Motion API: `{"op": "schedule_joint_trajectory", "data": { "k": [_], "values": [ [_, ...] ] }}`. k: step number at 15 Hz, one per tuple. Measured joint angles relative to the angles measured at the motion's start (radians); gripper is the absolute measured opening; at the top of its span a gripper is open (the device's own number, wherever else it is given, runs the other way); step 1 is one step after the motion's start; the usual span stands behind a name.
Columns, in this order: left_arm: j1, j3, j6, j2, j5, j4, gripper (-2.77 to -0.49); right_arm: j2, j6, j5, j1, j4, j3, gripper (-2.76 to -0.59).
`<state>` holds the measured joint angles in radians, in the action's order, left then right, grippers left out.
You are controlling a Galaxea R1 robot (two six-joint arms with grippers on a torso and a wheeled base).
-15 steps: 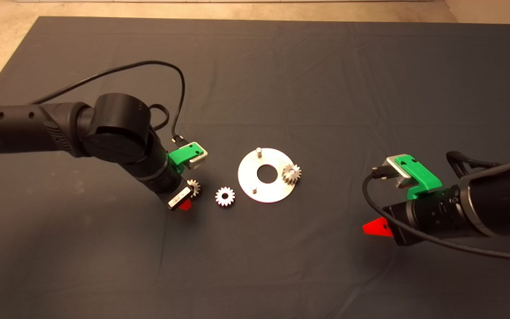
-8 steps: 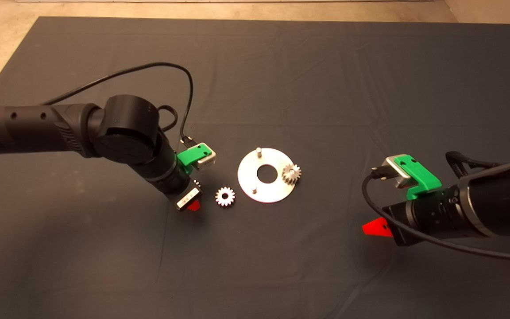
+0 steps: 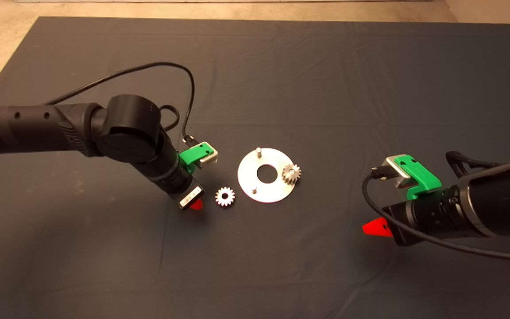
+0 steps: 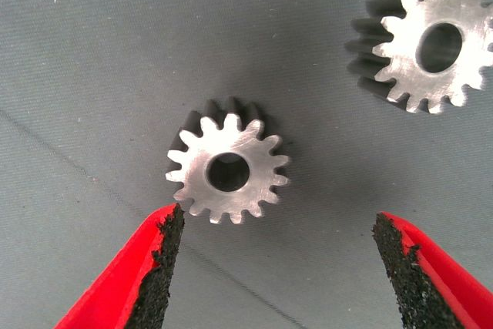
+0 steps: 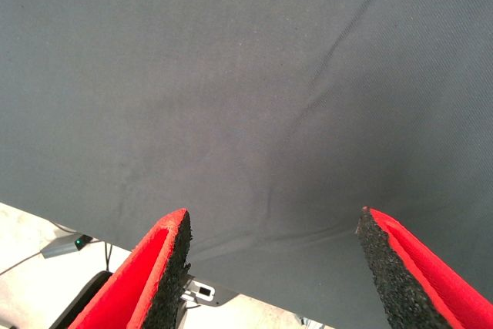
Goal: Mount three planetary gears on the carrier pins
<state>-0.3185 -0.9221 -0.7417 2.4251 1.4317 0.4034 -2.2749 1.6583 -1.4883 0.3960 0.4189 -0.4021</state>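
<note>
The left gripper (image 3: 194,201) hovers with fingers spread over one gear (image 4: 228,170), hidden beneath it from above. A second gear (image 3: 225,196) lies beside it; a third (image 3: 291,173) sits on the disc (image 3: 266,175), two pins (image 3: 258,151) bare. Far right, the right gripper (image 3: 376,228) waits open, its fingers partly cut off.

Two black arms (image 3: 38,128) trail black cables (image 3: 148,71) and carry green brackets (image 3: 195,155) and red, black-padded fingers (image 4: 139,275).

1 gear (image 4: 428,42) cut by edge
</note>
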Motion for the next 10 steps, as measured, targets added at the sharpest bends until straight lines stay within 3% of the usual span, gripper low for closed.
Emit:
{"op": "schedule_joint_trajectory", "data": {
  "k": [4, 10],
  "values": [
    [0.000, -0.019, 0.001, 0.000, -0.016, 0.001, -1.51, 0.000, 0.000, 0.001, 0.000, 0.000, 0.000, -1.75],
    [0.000, -0.033, 0.003, 0.000, -0.018, 0.003, -1.51, 0.000, 0.000, 0.002, 0.000, 0.000, 0.000, -1.75]
  ]
}}
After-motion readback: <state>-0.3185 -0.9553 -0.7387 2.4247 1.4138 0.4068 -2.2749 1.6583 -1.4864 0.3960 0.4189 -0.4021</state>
